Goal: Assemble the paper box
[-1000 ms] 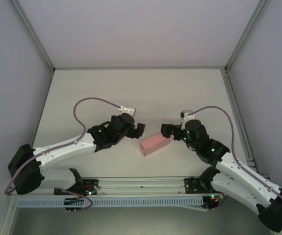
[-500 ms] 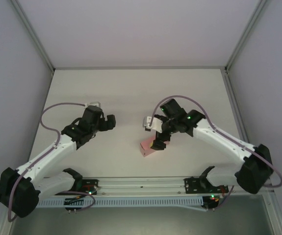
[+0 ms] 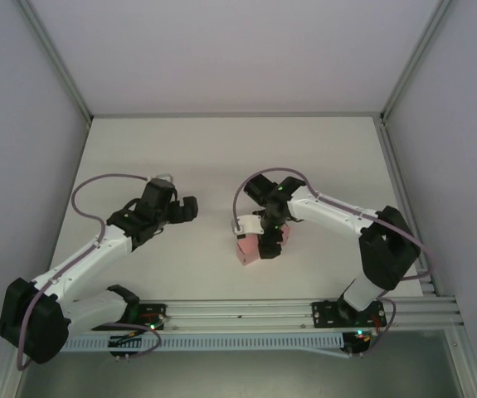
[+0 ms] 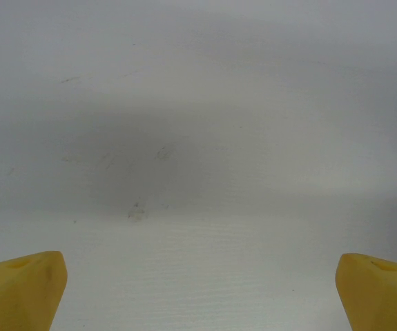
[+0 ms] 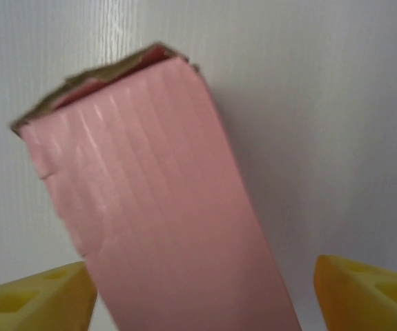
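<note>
Swinging round from the box's right end within the last second, the right arm now reaches over it from the far side in the top view. The right pincer (image 3: 269,241) points down at the box (image 3: 245,249), which lies on the counter (image 3: 221,149) near the middle, slightly toward the near edge. The wrist hides most of the box, and its pink left end pokes out. The box has kept its place. The left pincer (image 3: 187,207) has backed off to the left and has held there for the last half second, well apart from the box.

From the left wrist, the yellow fingers (image 4: 22,286) sit in the bottom corners, spread wide, with bare counter between them.

From the right wrist, the box runs up between the two fingers (image 5: 367,289), which are apart. The left one is just beside the box's edge, and the right one has a clear gap. The box's far end looks ragged, with a flap edge slightly lifted, so it seems not fully tucked.

Judging by this, the work has passed to the right arm alone. It looks set to close on the box from above, probably to steady or turn it so that end can be finished.
</note>
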